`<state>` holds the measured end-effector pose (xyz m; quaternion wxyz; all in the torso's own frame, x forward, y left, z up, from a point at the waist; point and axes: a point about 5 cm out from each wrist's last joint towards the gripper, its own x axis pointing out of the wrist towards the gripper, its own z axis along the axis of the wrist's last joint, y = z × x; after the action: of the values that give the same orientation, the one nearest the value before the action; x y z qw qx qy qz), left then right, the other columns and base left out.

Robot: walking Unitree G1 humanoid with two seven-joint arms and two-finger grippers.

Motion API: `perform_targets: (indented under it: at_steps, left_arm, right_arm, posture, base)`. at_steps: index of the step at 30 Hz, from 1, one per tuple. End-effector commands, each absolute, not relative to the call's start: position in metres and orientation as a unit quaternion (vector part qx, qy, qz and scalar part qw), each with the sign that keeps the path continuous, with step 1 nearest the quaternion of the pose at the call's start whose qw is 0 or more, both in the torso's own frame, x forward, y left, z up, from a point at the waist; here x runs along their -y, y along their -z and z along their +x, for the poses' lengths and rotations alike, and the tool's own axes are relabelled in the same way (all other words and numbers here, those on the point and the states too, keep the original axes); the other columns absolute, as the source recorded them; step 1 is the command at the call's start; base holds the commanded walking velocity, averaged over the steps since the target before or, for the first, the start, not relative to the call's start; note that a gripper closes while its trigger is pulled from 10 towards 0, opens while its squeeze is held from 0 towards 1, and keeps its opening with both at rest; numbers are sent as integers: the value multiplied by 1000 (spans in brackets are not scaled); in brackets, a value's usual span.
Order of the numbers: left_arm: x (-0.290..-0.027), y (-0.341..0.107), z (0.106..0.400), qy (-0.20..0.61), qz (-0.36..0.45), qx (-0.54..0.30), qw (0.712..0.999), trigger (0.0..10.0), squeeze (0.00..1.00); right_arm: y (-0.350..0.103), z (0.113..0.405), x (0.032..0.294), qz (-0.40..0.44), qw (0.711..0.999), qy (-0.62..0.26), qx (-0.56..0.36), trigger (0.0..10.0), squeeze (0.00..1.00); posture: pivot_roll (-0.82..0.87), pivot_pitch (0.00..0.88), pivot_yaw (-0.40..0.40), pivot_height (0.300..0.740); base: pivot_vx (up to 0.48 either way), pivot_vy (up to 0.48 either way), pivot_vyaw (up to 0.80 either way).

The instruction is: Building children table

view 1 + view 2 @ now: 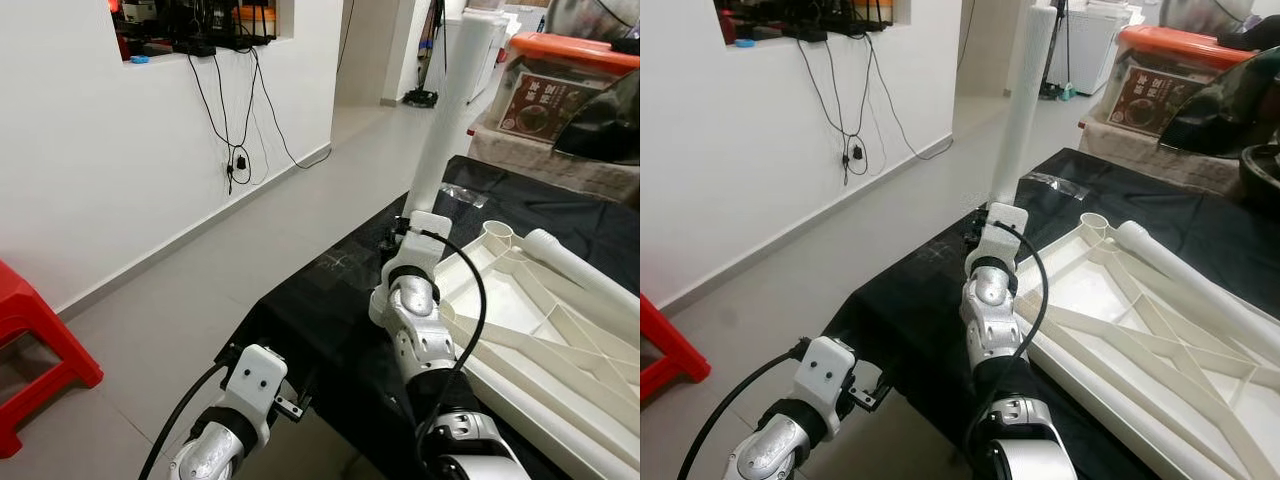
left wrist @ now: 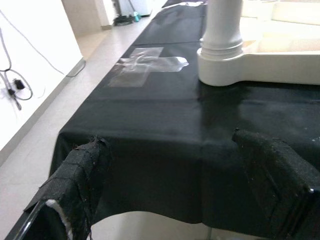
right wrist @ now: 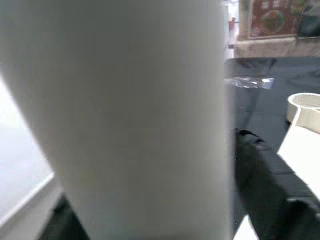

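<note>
Nearest, the left hand hangs low just off the near-left corner of the black cloth, its two black fingers spread apart and gripping nothing; its wrist view looks across the cloth at the foot of a white leg set in a corner socket of the upturned white table panel.

Farther in, the right hand reaches up over the cloth and meets the standing white table leg above its foot. The leg rises slightly tilted beside the panel's left edge; in the right wrist view it sits right up against the camera with one dark finger alongside it, though whether the grip is closed cannot be told.

A second white leg lies across the panel's far side. To the left, bare floor runs to the wall, with a red stool near it. Beyond stands an orange-lidded box with a picture label, text unreadable.
</note>
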<state>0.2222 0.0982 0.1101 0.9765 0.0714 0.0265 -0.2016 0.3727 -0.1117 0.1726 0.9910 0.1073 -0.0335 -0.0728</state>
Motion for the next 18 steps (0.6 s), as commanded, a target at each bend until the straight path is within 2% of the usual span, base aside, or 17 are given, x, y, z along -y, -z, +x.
perform_targets:
  at_steps: [1, 3, 4, 7, 9, 10, 11, 12, 14, 15, 16, 18]
  left_arm:
    - [-97, -106, 221, 206, 64, -35, 976, 10000, 0]
    - [-97, -106, 221, 207, 64, -35, 976, 10000, 0]
    - [-97, -106, 222, 207, 65, -35, 976, 10000, 0]
    - [-98, -106, 222, 206, 65, -35, 976, 10000, 0]
    - [-98, -106, 223, 205, 66, -34, 976, 10000, 0]
    - [-98, -106, 223, 205, 66, -34, 976, 10000, 0]
    - [-97, -106, 223, 204, 67, -33, 976, 10000, 0]
    - [-97, -106, 224, 204, 67, -33, 976, 10000, 0]
    - [-97, -106, 224, 204, 67, -33, 976, 10000, 0]
    - [-97, -106, 224, 203, 67, -33, 976, 10000, 0]
    - [-98, -107, 224, 201, 68, -32, 977, 10000, 0]
    - [-98, -107, 224, 200, 68, -32, 977, 10000, 0]
  right_arm:
    - [-171, 369, 86, 133, 990, 12, 39, 10000, 0]
    - [-173, 370, 85, 136, 990, -6, 45, 10000, 0]
    - [-175, 373, 84, 148, 986, -59, 39, 10000, 0]
    - [-176, 375, 83, 155, 982, -102, 33, 10000, 0]
    - [-178, 382, 88, 123, 966, -227, 15, 10000, 0]
    - [-178, 382, 88, 123, 966, -227, 15, 10000, 0]
    - [-182, 386, 95, 84, 948, -306, 1, 10000, 0]
    - [-184, 387, 95, 80, 935, -345, -10, 10000, 0]
    - [-184, 387, 95, 80, 935, -345, -10, 10000, 0]
    - [-186, 386, 93, 78, 916, -394, -19, 10000, 0]
    - [-189, 384, 90, 75, 881, -465, -37, 10000, 0]
    - [-190, 384, 89, 70, 873, -481, -40, 10000, 0]
  posture:
    - [96, 0, -59, 740]
    - [96, 0, -59, 740]
    - [95, 0, -56, 740]
    - [95, 0, -56, 740]
    - [95, 0, -61, 740]
    - [95, 0, -61, 740]
    - [95, 0, -61, 740]
    - [101, 0, -62, 740]
    - [101, 0, -62, 740]
    - [104, 0, -68, 740]
    - [109, 2, -73, 740]
    - [109, 2, -73, 740]
  base:
    - [0, 0, 0]
    - [0, 0, 0]
    - [0, 0, 0]
    - [0, 0, 0]
    - [0, 0, 0]
    - [0, 0, 0]
    - [0, 0, 0]
    - [0, 0, 0]
    - [0, 0, 0]
    - [0, 0, 0]
    - [0, 0, 0]
    - [0, 0, 0]
